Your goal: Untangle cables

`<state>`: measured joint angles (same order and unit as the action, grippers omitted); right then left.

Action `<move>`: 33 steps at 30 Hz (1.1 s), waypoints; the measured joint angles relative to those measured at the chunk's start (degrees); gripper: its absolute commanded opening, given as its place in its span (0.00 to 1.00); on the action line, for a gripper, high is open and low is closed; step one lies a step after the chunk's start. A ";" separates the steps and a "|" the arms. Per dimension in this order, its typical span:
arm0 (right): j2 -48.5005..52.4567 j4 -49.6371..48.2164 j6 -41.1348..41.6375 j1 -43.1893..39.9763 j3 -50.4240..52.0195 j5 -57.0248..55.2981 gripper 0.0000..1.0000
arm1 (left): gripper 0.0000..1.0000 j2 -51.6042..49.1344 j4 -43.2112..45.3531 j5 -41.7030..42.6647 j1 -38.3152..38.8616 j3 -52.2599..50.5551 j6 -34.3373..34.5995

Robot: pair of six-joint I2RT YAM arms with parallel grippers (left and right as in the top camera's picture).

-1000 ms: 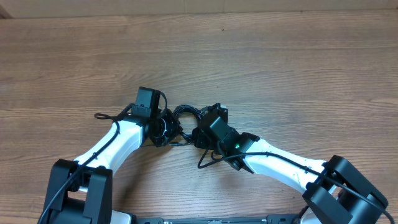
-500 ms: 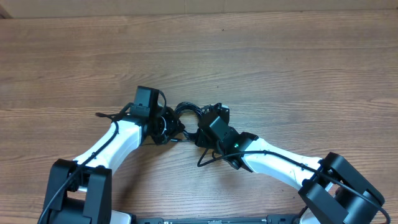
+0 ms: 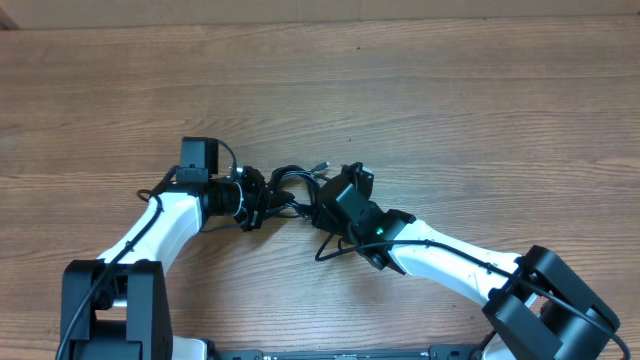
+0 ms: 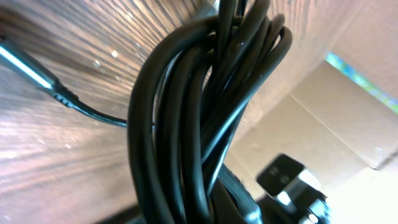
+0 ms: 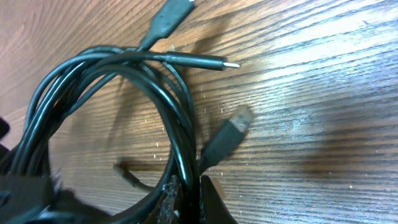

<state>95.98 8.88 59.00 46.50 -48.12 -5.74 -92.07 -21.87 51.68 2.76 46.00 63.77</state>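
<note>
Hardly begun: cables (image 3: 290, 181) one tangle, gripped by closed left hand (image 3: 264, 200) at nine o'clock, closed right hand (image 3: 316, 208) at three.

Cables (image 5: 180, 124) partly hidden under jaws

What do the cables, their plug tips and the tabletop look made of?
The cables: black rubbery or plastic jacket, semi-glossy, with highlights along the bends. The plug tips: bare metal, by their silvery shine. The tabletop: wood or wood-look laminate, brown grain lines; which one is unclear.
</note>
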 measured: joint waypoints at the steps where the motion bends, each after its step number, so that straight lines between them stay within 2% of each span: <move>1: -0.04 0.04 0.26 -0.13 -0.11 0.02 0.04 | 0.04 -0.02 0.07 1.16 -0.26 0.00 0.81; 9: -0.15 0.24 0.94 -0.39 -0.15 0.20 0.04 | 0.04 -0.15 0.07 3.30 -0.57 0.00 8.57; 18: -0.15 -0.24 1.09 -1.29 -0.22 2.29 0.04 | 0.04 -0.15 3.08 1.81 -0.50 -0.17 22.49; 28: -0.13 -1.55 1.86 -2.25 -1.64 0.83 0.04 | 0.04 -0.46 21.46 2.82 -0.11 -1.62 40.94; 33: -0.15 -1.79 2.08 -2.25 -1.97 0.59 0.04 | 0.04 -0.72 25.81 3.67 -0.13 -1.79 45.86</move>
<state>95.83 7.09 61.08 44.25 -50.09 -5.15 -92.79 3.95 55.35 2.63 44.21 109.62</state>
